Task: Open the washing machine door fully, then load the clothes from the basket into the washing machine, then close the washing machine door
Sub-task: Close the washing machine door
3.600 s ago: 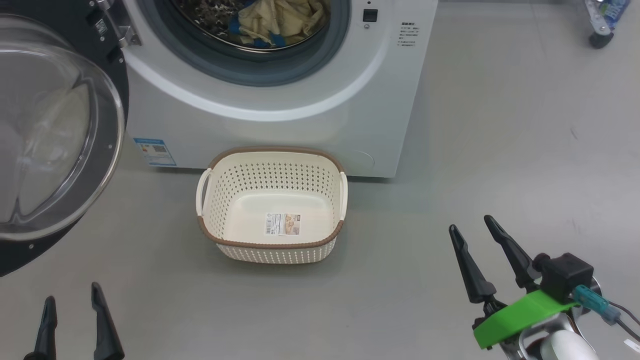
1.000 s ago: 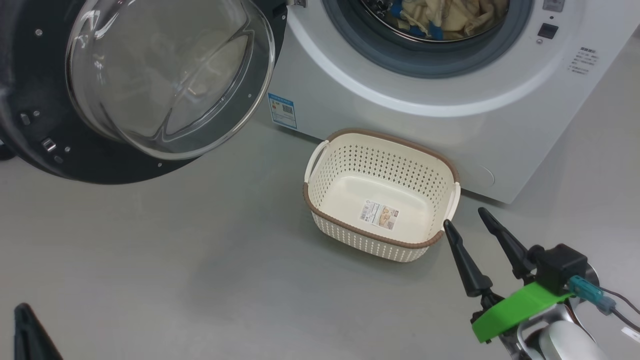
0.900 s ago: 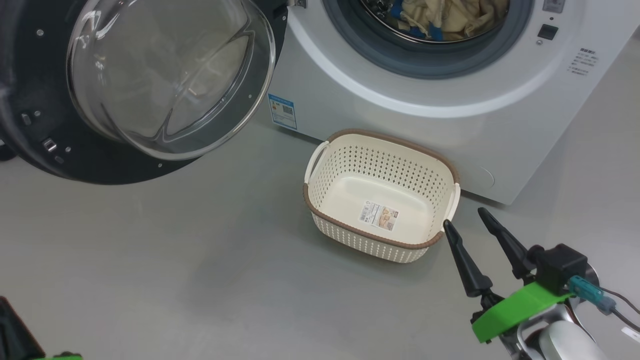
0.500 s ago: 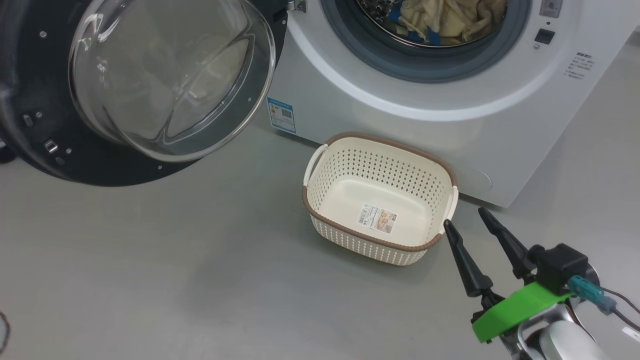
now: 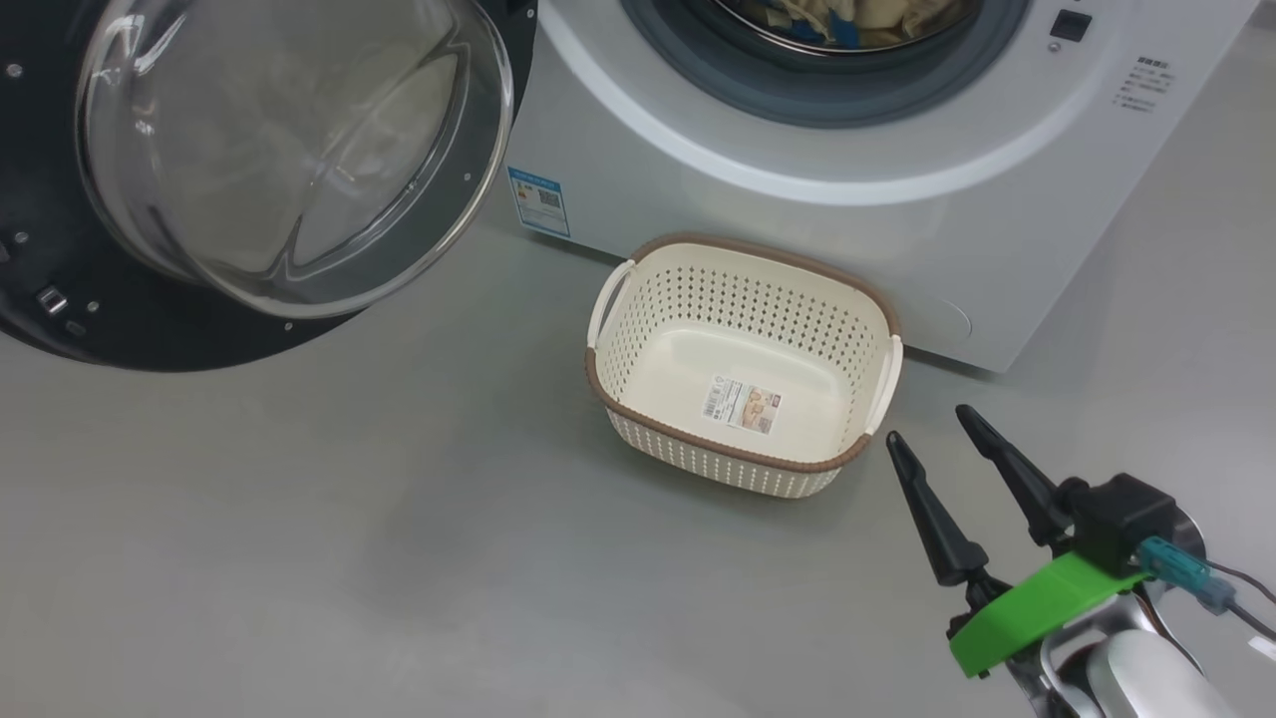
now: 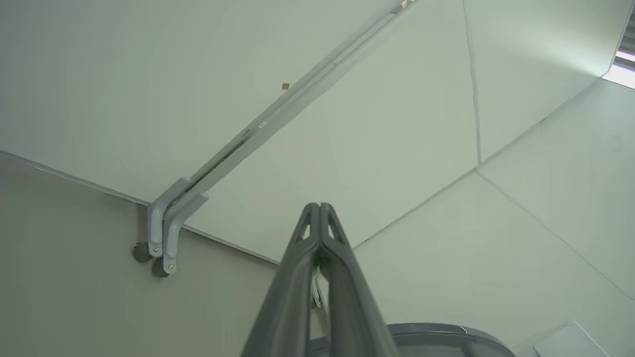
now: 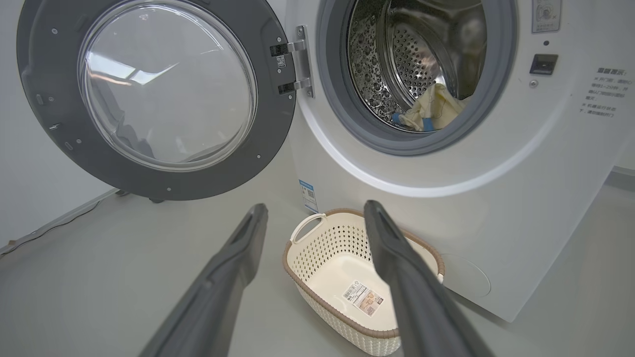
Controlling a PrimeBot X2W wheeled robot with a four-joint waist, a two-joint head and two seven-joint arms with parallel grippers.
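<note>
Clothes (image 7: 431, 111) in washing machine (image 5: 778, 229) | basket (image 5: 738, 314) holds label sticker (image 5: 743, 405) | left hand (image 6: 320, 206) pressed together | right hand (image 5: 926, 423) spread

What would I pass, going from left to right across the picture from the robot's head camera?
washing machine door, swung open → blue label sticker on the machine's front → basket, empty → right claw, open
</note>
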